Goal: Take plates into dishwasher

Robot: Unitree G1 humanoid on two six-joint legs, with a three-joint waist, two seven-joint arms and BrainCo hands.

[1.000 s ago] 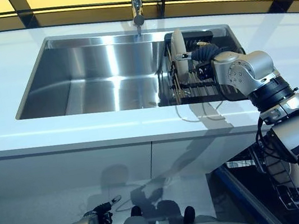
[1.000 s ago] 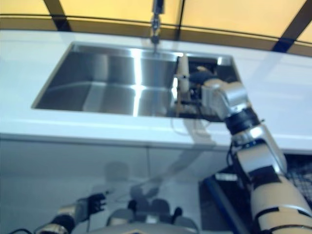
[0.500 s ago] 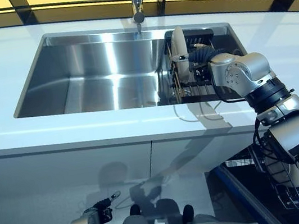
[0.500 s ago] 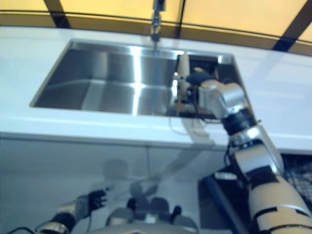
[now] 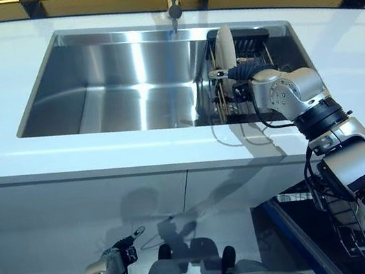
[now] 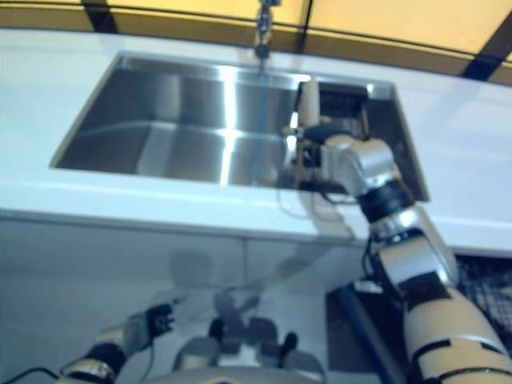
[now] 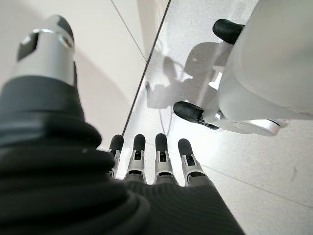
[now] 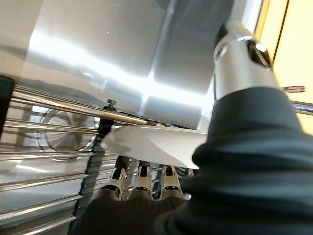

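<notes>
Plate [image 5: 225, 57], upright in sink rack [image 5: 251, 46]: right hand [image 5: 238, 74] at it, grasp unreadable (left hand [image 7: 156, 156] idle, fingers straight); next, judged: lift clear.

One plate [image 5: 225, 51], one sink [image 5: 124, 76], two racks [image 5: 251, 46]
</notes>
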